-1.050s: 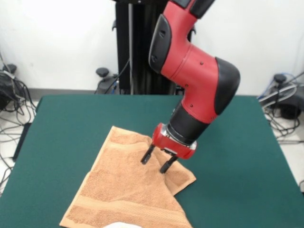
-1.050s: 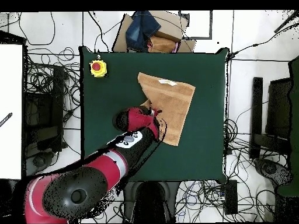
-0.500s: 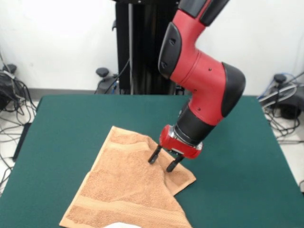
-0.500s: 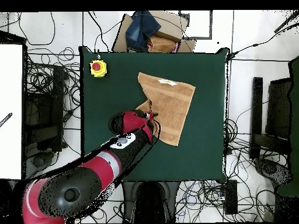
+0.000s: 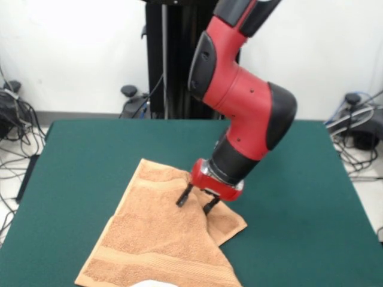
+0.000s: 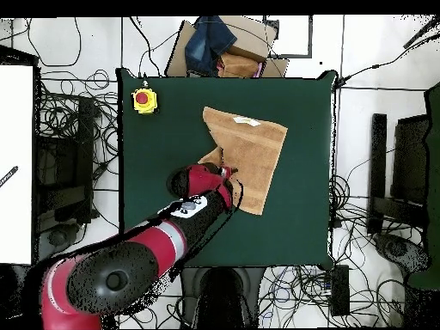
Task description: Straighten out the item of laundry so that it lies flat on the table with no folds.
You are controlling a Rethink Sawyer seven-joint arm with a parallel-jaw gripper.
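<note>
towel point(image 5: 158, 239) is lying on the green table point(image 5: 90, 155), toward the camera-side edge in the front view, tan-orange terry, not flat yet. going left to right there: the left part is spreading out in one layer with the border band crossing near the bottom, then a diagonal fold is running down the middle where one layer is overlapping another, then a folded corner is poking out at the right. gripper point(image 5: 195, 200) is hanging at that fold on the towel's upper right, fingers apart with nothing between them, tips looking like they are touching or just over the cloth, hard to tell which. overhead view is showing the red arm point(image 6: 155, 249) covering that same edge, and a yellow box with a red button point(image 6: 144, 100) sitting well apart at a table corner. risk, judging from here: jaws are maybe pinching both layers at the overlap, so a pull is dragging the whole towel instead of opening the fold; pinching too shallow is letting the terry slip out.
</note>
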